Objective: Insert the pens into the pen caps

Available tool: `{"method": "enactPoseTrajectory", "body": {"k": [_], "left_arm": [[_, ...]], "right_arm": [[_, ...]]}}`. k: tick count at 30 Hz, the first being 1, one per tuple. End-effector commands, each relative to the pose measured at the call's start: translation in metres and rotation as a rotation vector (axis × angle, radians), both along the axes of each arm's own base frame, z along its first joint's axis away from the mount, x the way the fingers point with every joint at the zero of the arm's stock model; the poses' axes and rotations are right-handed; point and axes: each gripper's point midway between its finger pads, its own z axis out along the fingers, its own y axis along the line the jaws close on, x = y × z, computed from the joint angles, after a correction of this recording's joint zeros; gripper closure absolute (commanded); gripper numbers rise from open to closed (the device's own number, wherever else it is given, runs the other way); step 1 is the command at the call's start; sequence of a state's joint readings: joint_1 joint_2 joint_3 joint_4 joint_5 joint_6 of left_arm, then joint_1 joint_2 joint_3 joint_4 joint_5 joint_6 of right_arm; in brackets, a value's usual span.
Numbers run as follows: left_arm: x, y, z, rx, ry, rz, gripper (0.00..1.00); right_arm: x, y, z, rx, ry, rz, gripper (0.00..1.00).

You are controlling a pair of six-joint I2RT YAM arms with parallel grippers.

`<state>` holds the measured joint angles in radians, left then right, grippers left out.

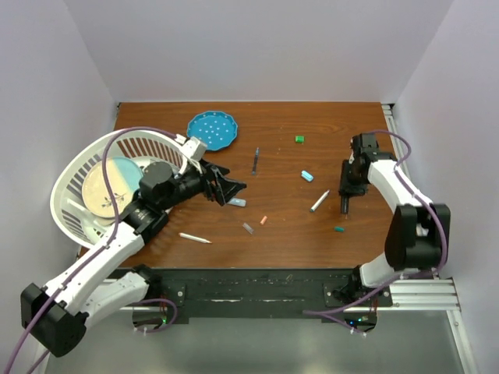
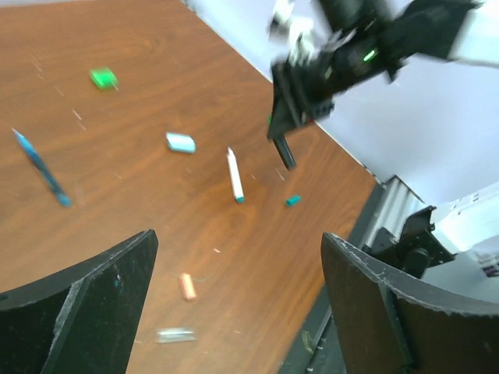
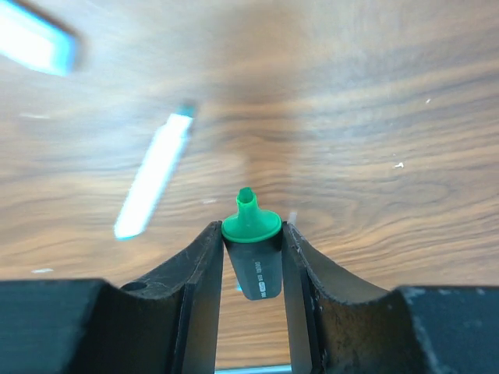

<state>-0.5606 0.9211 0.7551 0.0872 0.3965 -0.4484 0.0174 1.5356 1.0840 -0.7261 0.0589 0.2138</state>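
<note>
dark pen (image 3: 256,273) with green tip clamped in right claw (image 3: 251,234) | left claw (image 1: 234,193) wide open, holding nothing | white pen (image 1: 320,201), light blue cap (image 1: 307,176), teal cap (image 1: 340,229) lie near right claw

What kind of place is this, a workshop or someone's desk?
Likely a robotics lab test booth: plain white walls box in a wooden table, a left arm and right arm are bolted at its edge, and pens and caps lie scattered as props.
</note>
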Motion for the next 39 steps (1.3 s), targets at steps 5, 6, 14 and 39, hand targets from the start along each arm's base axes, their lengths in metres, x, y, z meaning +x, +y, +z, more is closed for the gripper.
{"method": "enactPoseTrajectory", "body": {"k": [5, 6, 14, 39], "left_arm": [[-0.011, -0.079, -0.028, -0.033, 0.044, -0.078, 0.11], [-0.008, -0.090, -0.037, -0.016, 0.048, -0.085, 0.12], [-0.011, -0.130, -0.037, 0.005, -0.027, -0.139, 0.18], [0.009, -0.169, -0.053, 0.090, -0.049, -0.170, 0.68]], "right_arm": [[0.004, 0.109, 0.079, 0.347, -0.323, 0.008, 0.91], [0.006, 0.120, 0.088, 0.398, -0.356, -0.016, 0.91], [-0.017, 0.170, 0.137, 0.631, -0.468, -0.031, 0.94], [-0.048, 0.195, 0.185, 0.819, -0.562, 0.056, 0.94]]}}
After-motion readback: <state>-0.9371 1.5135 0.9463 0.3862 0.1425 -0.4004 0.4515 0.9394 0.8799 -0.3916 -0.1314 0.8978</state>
